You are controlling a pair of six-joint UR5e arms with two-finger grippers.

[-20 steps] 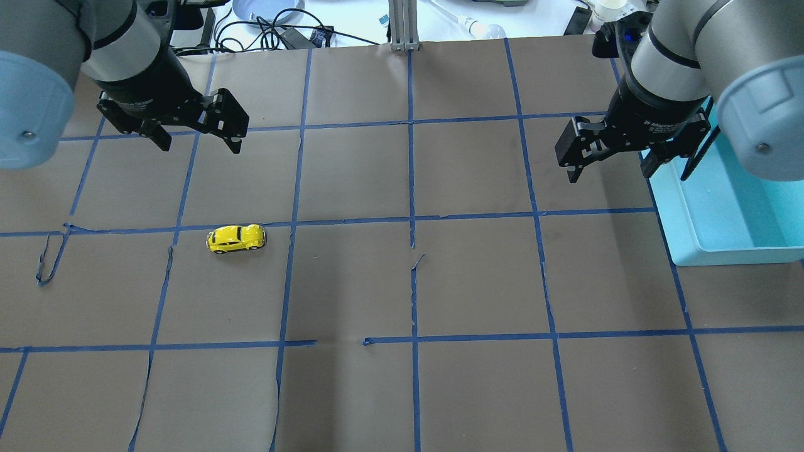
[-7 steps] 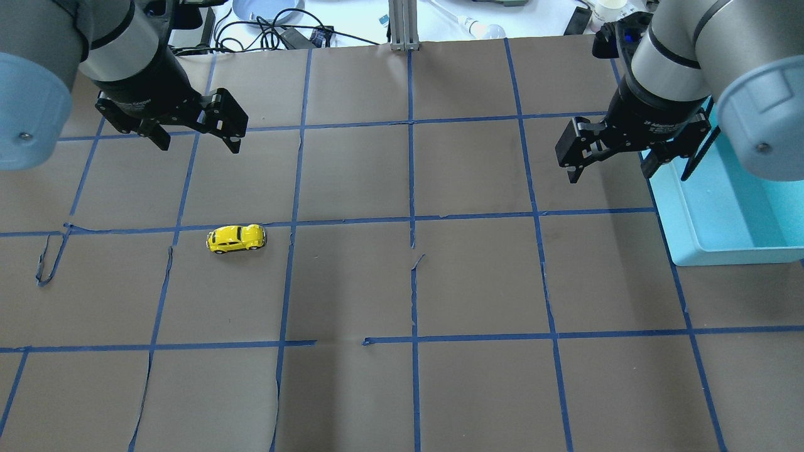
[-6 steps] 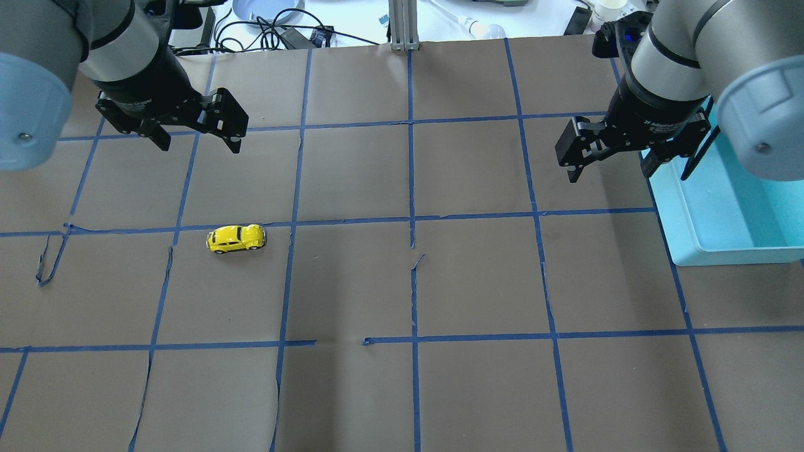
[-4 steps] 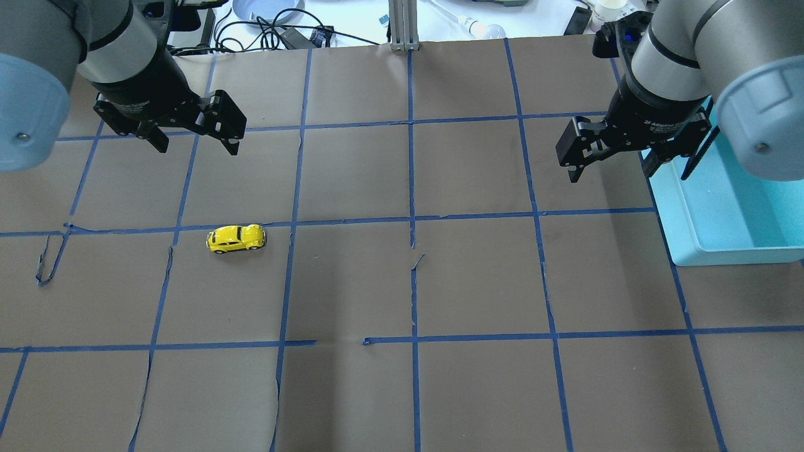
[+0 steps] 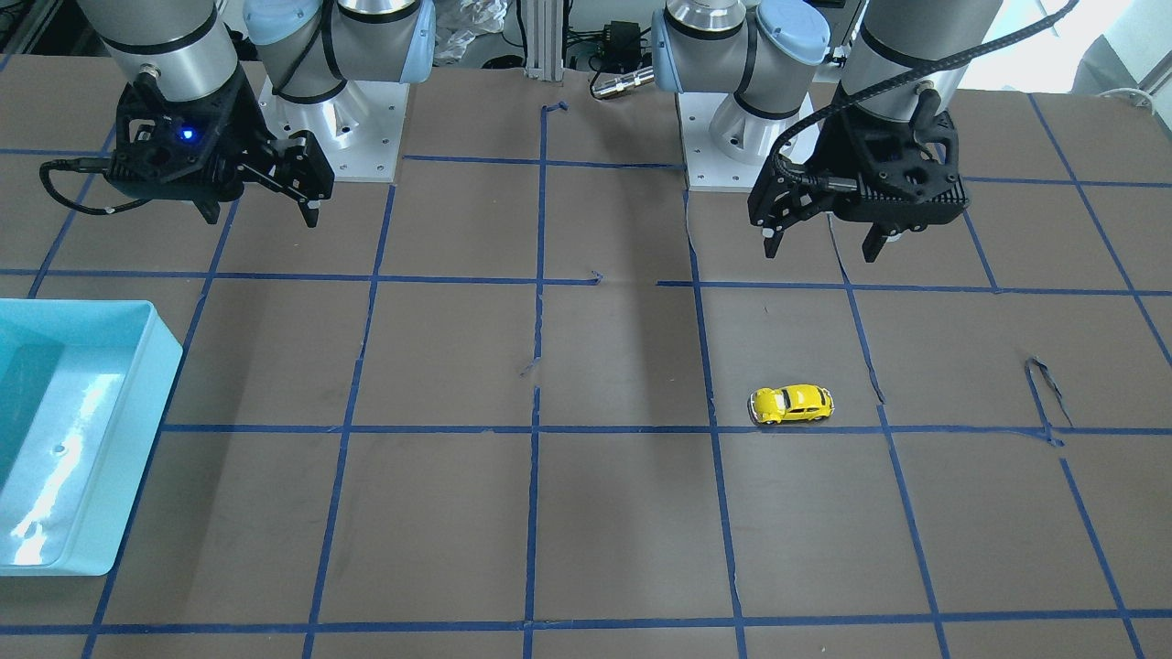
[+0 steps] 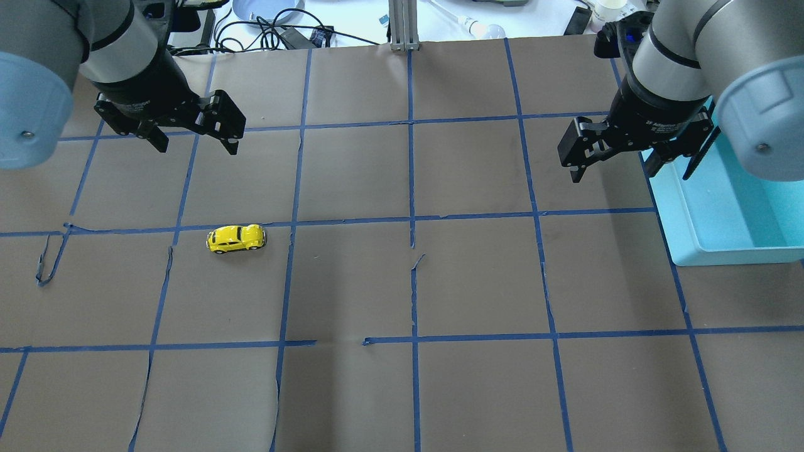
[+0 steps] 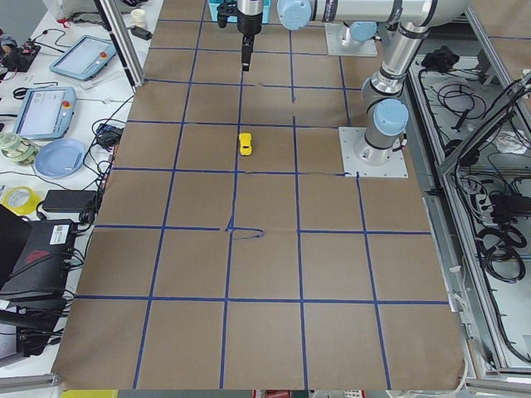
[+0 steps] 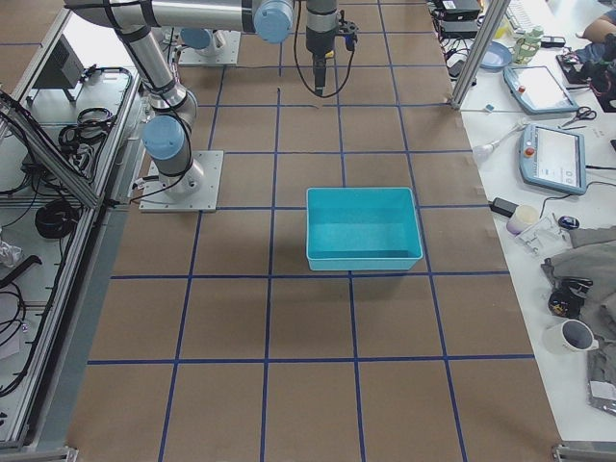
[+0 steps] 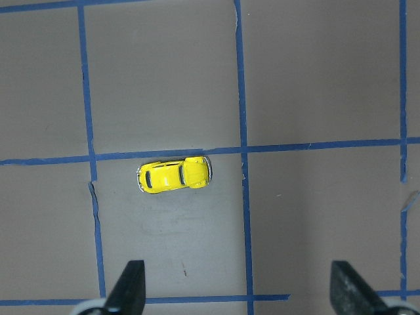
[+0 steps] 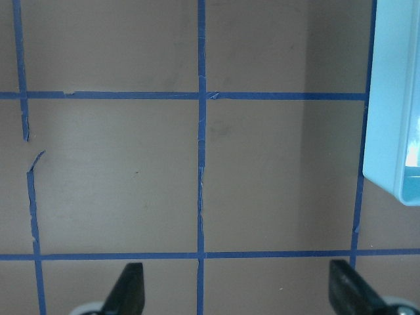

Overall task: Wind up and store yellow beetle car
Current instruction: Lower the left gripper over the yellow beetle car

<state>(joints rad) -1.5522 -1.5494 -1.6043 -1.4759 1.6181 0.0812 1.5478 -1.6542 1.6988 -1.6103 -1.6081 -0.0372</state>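
The yellow beetle car (image 6: 236,238) stands on its wheels on the brown paper, left of the middle, just under a blue tape line; it also shows in the front view (image 5: 791,404), the left side view (image 7: 246,143) and the left wrist view (image 9: 174,175). My left gripper (image 6: 198,145) hovers open and empty above the table, farther back than the car; its fingertips (image 9: 128,289) frame the bottom of the left wrist view. My right gripper (image 6: 612,174) hangs open and empty at the right, beside the bin.
A light-blue bin (image 6: 722,254) sits on the table's right part, also in the front view (image 5: 151,403) and the right wrist view (image 10: 387,131). A peeled tape loop (image 6: 47,263) lies at the left. Cables and a plate (image 6: 264,9) lie beyond the far edge.
My left gripper has not moved in the overhead view. The right gripper has barely shifted. The car has not moved.
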